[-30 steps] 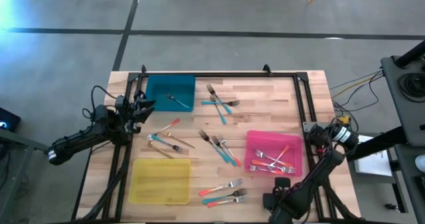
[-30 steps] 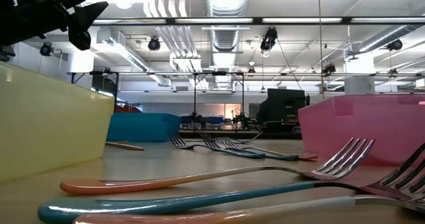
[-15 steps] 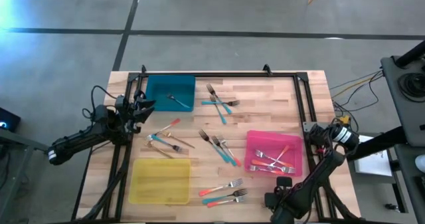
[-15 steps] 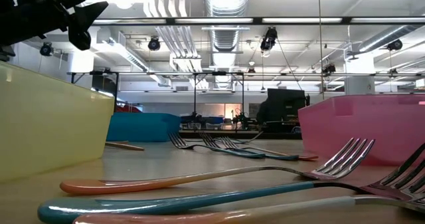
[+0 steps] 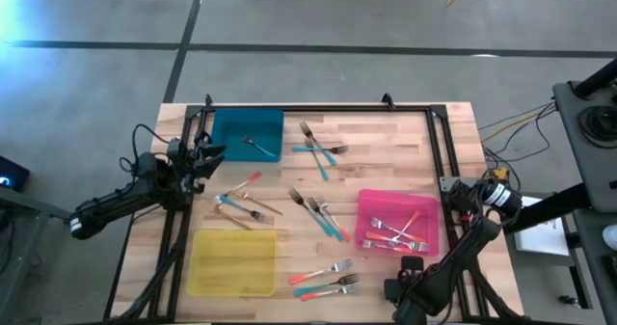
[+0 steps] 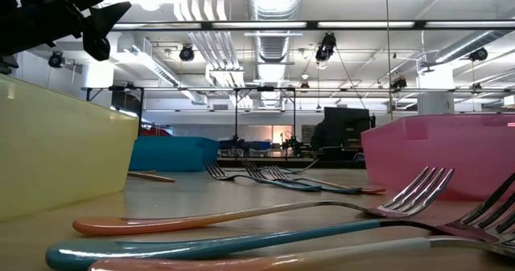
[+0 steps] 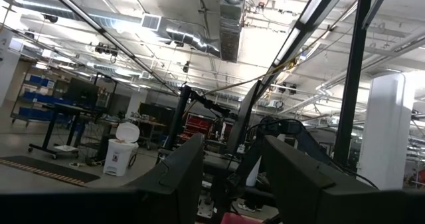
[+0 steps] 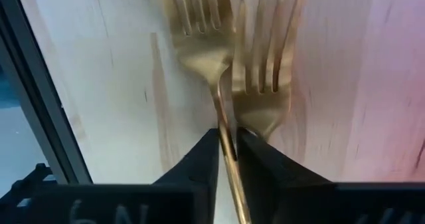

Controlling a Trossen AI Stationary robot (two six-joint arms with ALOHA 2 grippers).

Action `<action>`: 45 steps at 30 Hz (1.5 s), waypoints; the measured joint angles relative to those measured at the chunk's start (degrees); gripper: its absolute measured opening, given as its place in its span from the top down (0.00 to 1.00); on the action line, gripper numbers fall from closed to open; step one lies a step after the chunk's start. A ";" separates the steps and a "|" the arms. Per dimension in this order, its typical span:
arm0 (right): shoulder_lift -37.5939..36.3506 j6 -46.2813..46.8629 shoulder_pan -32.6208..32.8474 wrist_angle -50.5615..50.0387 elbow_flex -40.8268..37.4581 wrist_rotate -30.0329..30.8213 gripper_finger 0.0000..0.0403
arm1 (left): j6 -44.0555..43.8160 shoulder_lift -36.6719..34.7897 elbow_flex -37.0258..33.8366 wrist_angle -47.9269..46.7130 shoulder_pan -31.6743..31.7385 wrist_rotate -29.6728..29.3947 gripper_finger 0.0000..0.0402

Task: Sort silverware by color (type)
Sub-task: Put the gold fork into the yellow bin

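Teal, coral-pink and gold forks lie scattered on the wooden table (image 5: 386,142): a group near the far edge (image 5: 318,149), several in the middle (image 5: 316,211), a few near the near edge (image 5: 328,279), and gold ones (image 5: 241,205). My right gripper (image 5: 410,265) is at the near edge below the pink tray (image 5: 432,230), shut on a gold fork (image 8: 202,44); a second gold fork (image 8: 262,84) shows beside it. My left gripper (image 5: 204,155) is open beside the teal tray (image 5: 231,127), pointing upward (image 7: 232,177). My right gripper pinches the gold fork by its thin neck just behind the tines (image 8: 222,117), between the two fingers. The handle runs back along the fingers and the tines point away from the gripper. The wood shows behind it; whether the fork is lifted clear I cannot tell.
The teal tray holds one fork (image 5: 256,147); the pink tray holds several (image 5: 395,236). The yellow tray (image 5: 231,263) sits at the near left. A black frame (image 5: 318,108) runs along the table's far edge and sides. In the low view, forks (image 6: 241,223) lie close in front.
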 joint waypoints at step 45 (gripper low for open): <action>2.11 -54.30 -26.70 50.42 14.75 35.66 0.97 | 0.01 0.17 0.01 -0.23 0.01 -0.01 0.65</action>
